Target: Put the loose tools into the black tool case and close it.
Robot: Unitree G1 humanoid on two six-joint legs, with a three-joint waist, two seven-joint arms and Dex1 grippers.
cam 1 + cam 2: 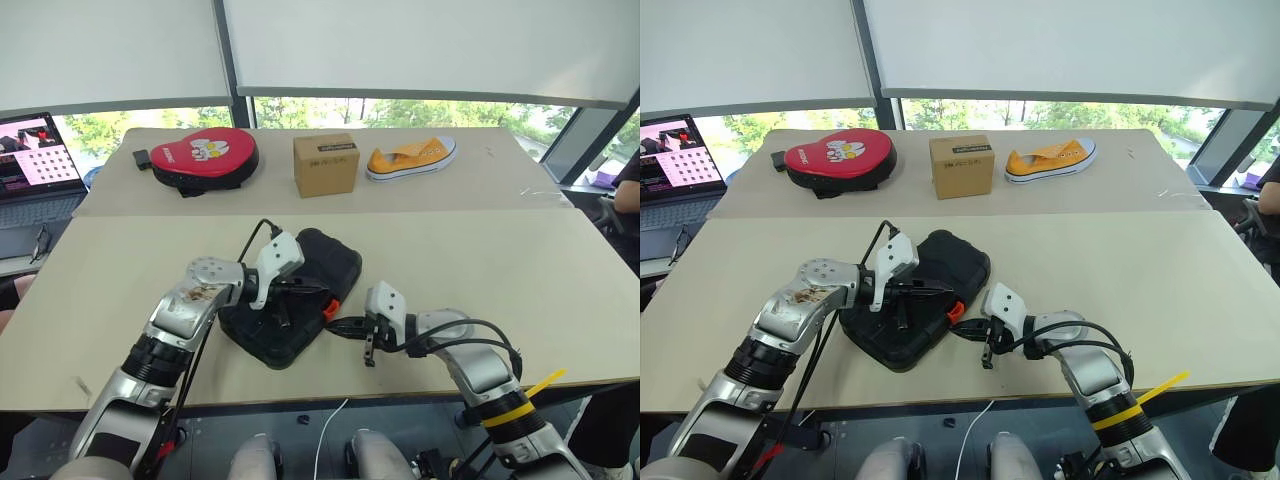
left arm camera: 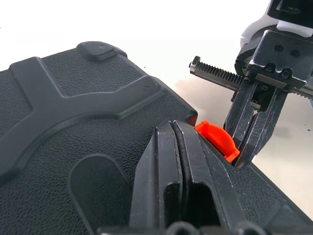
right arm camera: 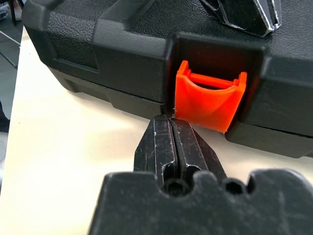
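The black tool case [image 1: 325, 260] lies closed on the near table, its textured lid up. Its orange latch [image 3: 208, 100] sits on the side facing my right arm and sticks out from its recess. My left gripper [image 2: 173, 128] is shut, and its tips rest on the lid just behind the latch [image 2: 215, 139]. My right gripper [image 3: 170, 122] is also shut and empty, with its tips at the case's lower edge beside the latch. It reaches the latch [image 1: 329, 308] from the right. The loose tools are out of view.
On the far table stand a red padded pouch [image 1: 205, 155], a cardboard box [image 1: 325, 165] and a yellow shoe [image 1: 410, 157]. A laptop [image 1: 35, 155] is at the far left. A person's arm [image 1: 628, 190] shows at the right edge.
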